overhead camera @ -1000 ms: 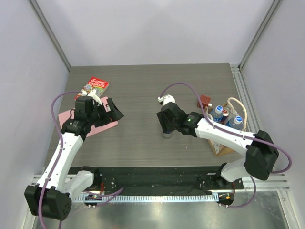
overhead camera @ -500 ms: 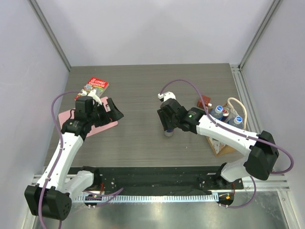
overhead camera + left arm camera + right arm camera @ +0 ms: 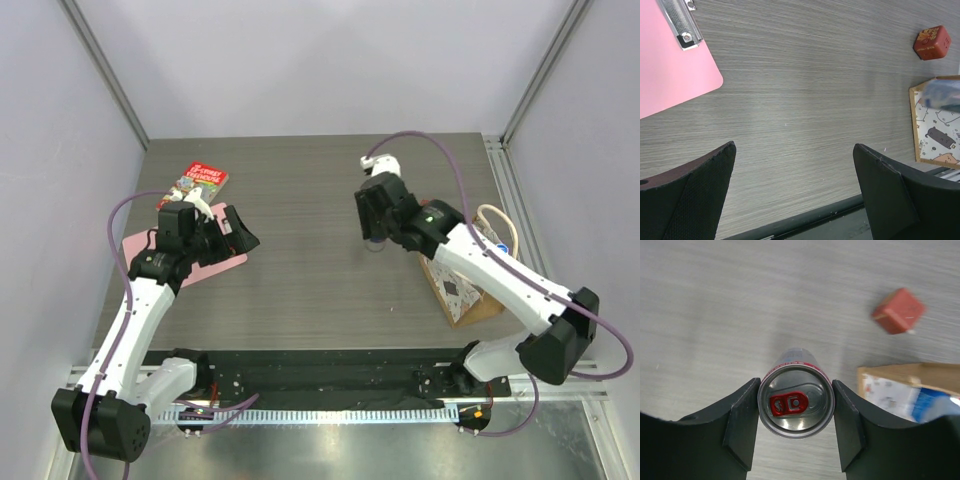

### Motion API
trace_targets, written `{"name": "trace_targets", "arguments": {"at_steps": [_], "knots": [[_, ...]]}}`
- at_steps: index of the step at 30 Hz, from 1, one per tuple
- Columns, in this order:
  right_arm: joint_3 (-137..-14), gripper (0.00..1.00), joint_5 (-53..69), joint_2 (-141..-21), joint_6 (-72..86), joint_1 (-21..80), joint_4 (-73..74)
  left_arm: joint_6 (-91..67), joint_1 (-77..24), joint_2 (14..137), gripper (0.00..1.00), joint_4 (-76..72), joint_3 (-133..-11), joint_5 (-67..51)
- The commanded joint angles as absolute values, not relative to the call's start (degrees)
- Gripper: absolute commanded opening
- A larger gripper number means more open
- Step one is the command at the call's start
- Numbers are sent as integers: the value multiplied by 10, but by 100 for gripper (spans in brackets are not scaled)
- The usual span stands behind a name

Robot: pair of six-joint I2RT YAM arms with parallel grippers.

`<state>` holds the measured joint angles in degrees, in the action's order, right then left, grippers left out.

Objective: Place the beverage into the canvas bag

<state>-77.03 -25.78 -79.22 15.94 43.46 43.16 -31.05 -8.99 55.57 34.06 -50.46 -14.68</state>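
Note:
The beverage (image 3: 796, 405), a silver can with a red pull tab, hangs upright between my right gripper's (image 3: 796, 390) pads, which are shut on its sides. From above, my right gripper (image 3: 372, 232) holds the can (image 3: 375, 245) over the table, just left of the canvas bag (image 3: 462, 295). The bag's tan rim and white printed panel (image 3: 892, 390) lie lower right in the right wrist view, with a blue bottle (image 3: 935, 407) inside. My left gripper (image 3: 235, 232) stands open over the left side with nothing between its fingers (image 3: 700, 190).
A small red cube (image 3: 898, 311) lies behind the bag, also in the left wrist view (image 3: 932, 42). Under my left arm is a pink clipboard (image 3: 225, 265). A colourful book (image 3: 195, 182) lies at the back left. The bag's cream rope handle (image 3: 497, 225) arches upward.
My right gripper tightened on the can, lifted it and carried it back and to the right, toward the bag. The left arm has not moved.

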Motion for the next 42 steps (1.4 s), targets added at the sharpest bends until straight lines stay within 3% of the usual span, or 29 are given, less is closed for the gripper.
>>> {"name": "trace_targets", "arguments": {"at_steps": [1, 6, 18, 29, 42], "knots": [[-823, 1, -332, -715, 150, 389, 447, -310, -91, 552, 100, 319, -509, -163], [-830, 1, -359, -686, 166, 320, 490, -311, -91, 555, 100, 318, -509, -166], [-876, 1, -406, -642, 146, 273, 508, -311, -91, 559, 100, 316, -508, -171], [-924, 1, -453, -627, 162, 262, 581, -311, -91, 559, 100, 316, -508, -175], [-889, 1, -456, -597, 207, 261, 660, -312, -90, 560, 100, 313, -507, -177]]}}
